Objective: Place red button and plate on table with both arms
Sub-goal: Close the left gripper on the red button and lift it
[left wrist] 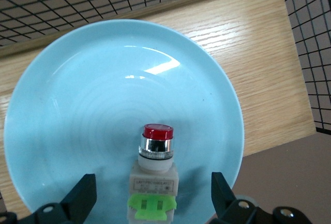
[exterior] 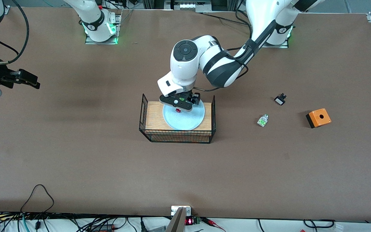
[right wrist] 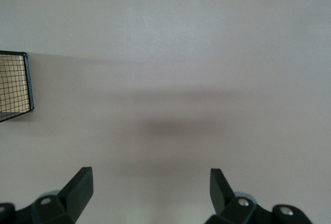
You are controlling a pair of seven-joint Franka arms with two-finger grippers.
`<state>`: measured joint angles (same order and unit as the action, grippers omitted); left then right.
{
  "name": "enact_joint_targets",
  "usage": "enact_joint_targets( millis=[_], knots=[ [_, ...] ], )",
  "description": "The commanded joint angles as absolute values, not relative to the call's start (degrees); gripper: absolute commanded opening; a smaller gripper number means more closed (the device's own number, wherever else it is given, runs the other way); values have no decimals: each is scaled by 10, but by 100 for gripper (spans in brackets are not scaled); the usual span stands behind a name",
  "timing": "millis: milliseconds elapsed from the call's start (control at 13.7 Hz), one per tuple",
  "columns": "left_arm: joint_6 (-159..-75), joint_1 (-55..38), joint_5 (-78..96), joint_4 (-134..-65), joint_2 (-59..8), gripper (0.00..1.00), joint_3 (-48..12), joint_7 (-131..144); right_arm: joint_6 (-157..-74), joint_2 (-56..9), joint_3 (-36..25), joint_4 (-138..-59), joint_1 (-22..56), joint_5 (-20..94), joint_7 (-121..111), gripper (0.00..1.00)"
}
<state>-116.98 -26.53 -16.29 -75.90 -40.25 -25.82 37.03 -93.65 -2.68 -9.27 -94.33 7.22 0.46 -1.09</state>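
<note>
Brown desk [exterior: 76,154], wire basket stand [exterior: 177,135] at its middle, both arms in view.

The plate [exterior: 190,120] lies flat on the stand's wooden top. The red button [left wrist: 154,180] rests on the plate, red cap pointing to the plate's centre, green end near the rim. Left gripper [exterior: 180,106] hangs low over the plate, jaws spread wide, one finger on each side of the red button and not touching it; fingertips [left wrist: 83,195] show clear gaps in the left wrist view. Right gripper [exterior: 27,79] waits over bare desk toward the right arm's end, jaws spread, nothing between them. Toward the left arm's end, well apart from the stand: a green-white part [exterior: 262,120], a small black-and-white part [exterior: 280,99], an orange box [exterior: 318,118] with a round hole on top.
</note>
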Motion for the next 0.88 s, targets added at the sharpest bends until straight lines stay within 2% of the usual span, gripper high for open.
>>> enact_joint_targets(
  millis=[0, 146, 293, 439, 805],
  knots=[
    [-1165, -274, -183, -744, -417, 77, -255, 373, -933, -23, -95, -933, 71, -1, -19, 100],
    [-1165, -279, -182, -745, -419, 56, -255, 374, -933, -23, -96, -932, 69, -1, -21, 100],
    [-1162, -279, -182, -744, -418, 30, -256, 374, -933, -25, -95, -932, 70, -1, -20, 100],
    [-1157, -278, -182, -743, -412, 17, -256, 375, -933, -26, -95, -932, 71, -1, -19, 100],
    [-1056, -233, -172, -736, -331, 17, -261, 378, -933, -26, -95, -932, 71, -1, -18, 100]
  ],
)
